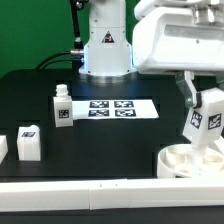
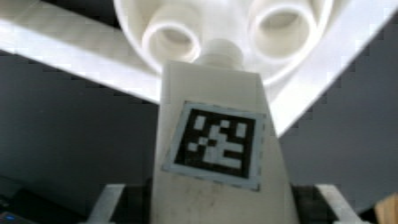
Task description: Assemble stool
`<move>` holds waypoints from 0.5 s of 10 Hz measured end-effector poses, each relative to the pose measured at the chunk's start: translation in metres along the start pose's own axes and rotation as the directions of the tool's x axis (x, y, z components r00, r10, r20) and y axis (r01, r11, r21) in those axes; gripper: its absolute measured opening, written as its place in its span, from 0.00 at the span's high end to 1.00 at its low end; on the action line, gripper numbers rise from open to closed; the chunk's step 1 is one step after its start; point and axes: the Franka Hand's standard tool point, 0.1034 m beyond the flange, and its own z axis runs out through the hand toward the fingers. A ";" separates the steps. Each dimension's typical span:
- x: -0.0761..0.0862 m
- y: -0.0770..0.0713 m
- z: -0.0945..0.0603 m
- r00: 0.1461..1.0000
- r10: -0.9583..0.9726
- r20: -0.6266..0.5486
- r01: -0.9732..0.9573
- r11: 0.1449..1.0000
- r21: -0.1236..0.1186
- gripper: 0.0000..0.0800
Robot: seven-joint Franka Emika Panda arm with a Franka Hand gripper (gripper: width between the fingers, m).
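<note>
My gripper (image 1: 203, 116) is shut on a white stool leg (image 1: 206, 122) with a tag on its side, at the exterior view's right. I hold it tilted, its narrow end down just above the round white seat (image 1: 178, 160), which lies by the front border bar. In the wrist view the leg (image 2: 214, 125) fills the middle, its tip near a hole of the seat (image 2: 169, 40). One leg (image 1: 62, 107) stands upright at the left. Another leg (image 1: 28, 142) lies near the front left, and a further white part (image 1: 3, 148) shows at the left edge.
The marker board (image 1: 122, 108) lies in the middle of the black table. A long white border bar (image 1: 70, 190) runs along the front edge. The robot base (image 1: 105, 50) stands at the back.
</note>
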 end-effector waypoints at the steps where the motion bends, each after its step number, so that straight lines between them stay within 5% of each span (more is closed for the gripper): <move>1: 0.002 0.000 0.002 1.000 -0.032 -0.001 0.032 0.999 -0.006 0.60; 5: 0.000 0.018 0.008 0.996 -0.079 0.032 0.080 0.997 -0.015 0.60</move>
